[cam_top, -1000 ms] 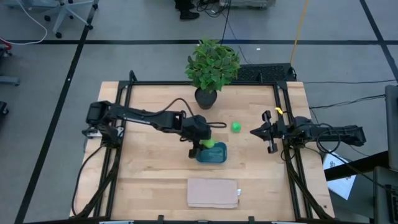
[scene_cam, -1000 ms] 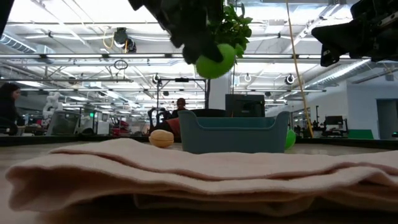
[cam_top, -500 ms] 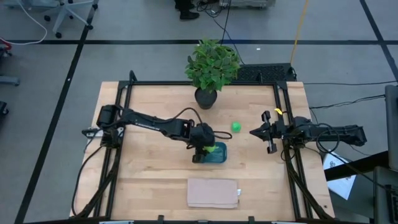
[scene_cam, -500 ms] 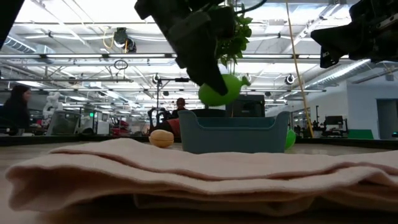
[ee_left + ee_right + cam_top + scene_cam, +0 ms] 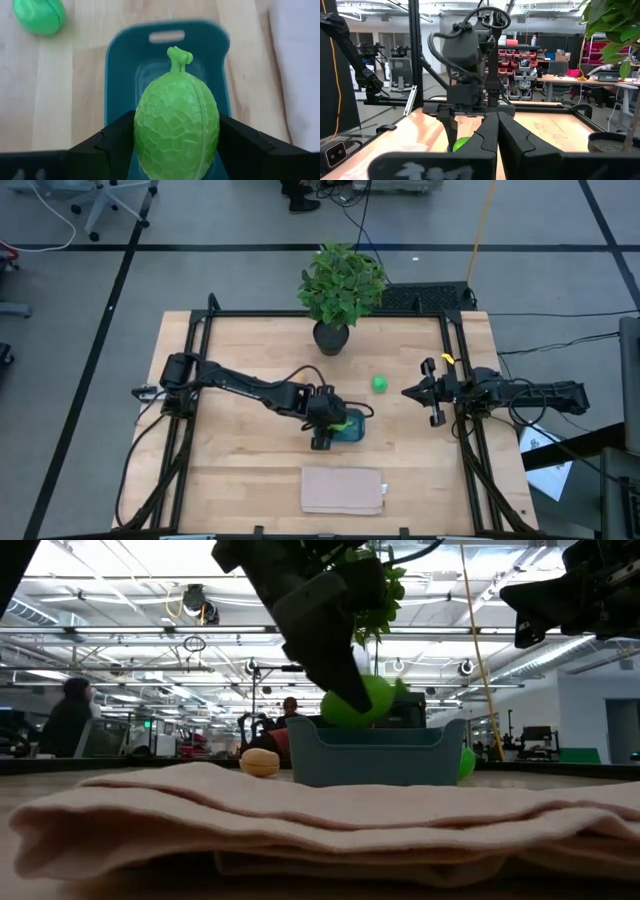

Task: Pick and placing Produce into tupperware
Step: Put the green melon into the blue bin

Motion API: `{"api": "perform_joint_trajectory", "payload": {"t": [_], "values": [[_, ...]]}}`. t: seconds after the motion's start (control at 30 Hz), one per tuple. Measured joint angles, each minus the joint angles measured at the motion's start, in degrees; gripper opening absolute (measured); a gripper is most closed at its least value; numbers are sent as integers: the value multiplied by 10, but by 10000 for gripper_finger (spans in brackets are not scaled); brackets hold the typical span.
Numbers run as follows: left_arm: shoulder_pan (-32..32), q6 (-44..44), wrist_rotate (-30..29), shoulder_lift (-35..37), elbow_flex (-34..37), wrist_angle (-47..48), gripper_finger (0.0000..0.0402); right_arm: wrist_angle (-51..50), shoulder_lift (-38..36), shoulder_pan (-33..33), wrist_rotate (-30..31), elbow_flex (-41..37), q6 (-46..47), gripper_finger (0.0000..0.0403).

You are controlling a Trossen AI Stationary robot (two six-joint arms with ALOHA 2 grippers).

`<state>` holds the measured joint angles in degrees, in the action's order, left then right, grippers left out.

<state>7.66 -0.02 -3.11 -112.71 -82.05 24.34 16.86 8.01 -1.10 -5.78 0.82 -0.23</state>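
My left gripper (image 5: 326, 428) holds the yellow-green oblong fruit (image 5: 176, 107) over the open teal tupperware (image 5: 352, 430). In the low view the fruit (image 5: 358, 700) reaches down to the tupperware's rim (image 5: 376, 727). The bright green ball (image 5: 380, 384) lies on the table beyond the tupperware. The tan-orange egg-like piece (image 5: 260, 762) rests on the table in the low view; it shows just beyond the left arm in the high view. My right gripper (image 5: 407, 392) waits, shut, near the table's right edge. My left gripper pinches the fruit between its two fingers (image 5: 117, 142), one on each side of its wide middle (image 5: 145, 131). The stem end (image 5: 179, 56) points away from the gripper. The fingers slant down from above. The fruit is lifted, above the tupperware's floor (image 5: 125, 85).
A folded beige cloth (image 5: 342, 490) lies near the table's near edge, in front of the tupperware. A leafy potted plant (image 5: 340, 285) stands at the far edge. Black frame rails run along the table's left and right sides. People show in the room behind.
My left gripper has moved down and a little toward the near edge, still holding the fruit. The fruit has come from well above the tupperware down to its rim.
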Motion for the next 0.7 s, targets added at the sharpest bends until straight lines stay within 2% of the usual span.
{"api": "perform_joint_trajectory", "payload": {"t": [0.5,0.7], "values": [[-2,28,1,-28,0,-4,241,-4,1,0,0,0,11,0],[-18,-3,44,-30,0,0,241,-4,1,0,0,0,11,0]]}}
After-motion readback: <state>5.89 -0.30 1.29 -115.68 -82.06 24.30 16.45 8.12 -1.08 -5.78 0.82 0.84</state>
